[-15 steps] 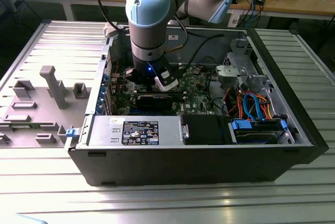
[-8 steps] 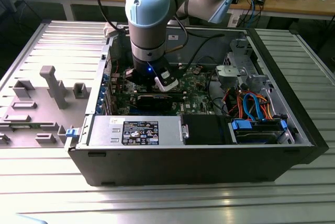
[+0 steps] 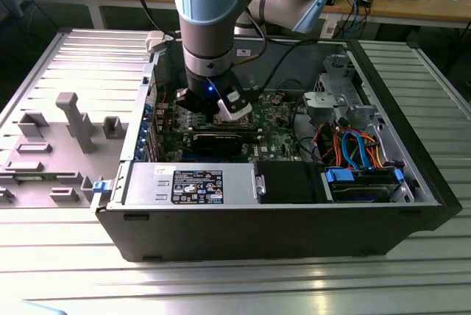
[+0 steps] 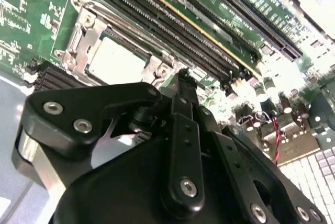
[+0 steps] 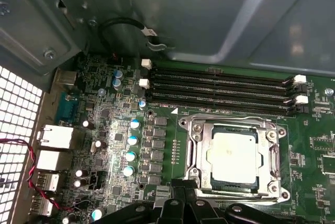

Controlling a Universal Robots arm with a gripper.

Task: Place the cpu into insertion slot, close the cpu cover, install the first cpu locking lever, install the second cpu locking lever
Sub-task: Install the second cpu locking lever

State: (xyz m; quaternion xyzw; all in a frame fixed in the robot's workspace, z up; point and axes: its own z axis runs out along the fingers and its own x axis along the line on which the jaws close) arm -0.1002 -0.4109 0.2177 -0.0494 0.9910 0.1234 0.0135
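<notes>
Left to right in the first wrist view: capacitors (image 5: 132,140), then the cpu (image 5: 234,157) seated in the slot (image 5: 191,130), cover (image 5: 273,156) down around it. The gripper (image 4: 183,75) hovers beside it, fingers pinched together, empty. Levers want slow, square pressure, I'd say.

Computer case (image 3: 412,182) sits centre frame in the exterior view, circuit board (image 3: 276,120) inside it. In the first wrist view, chip (image 5: 233,156) lies in socket (image 5: 194,167), cover frame (image 5: 272,153) down around it; memory slots (image 5: 220,90) just beside.
</notes>
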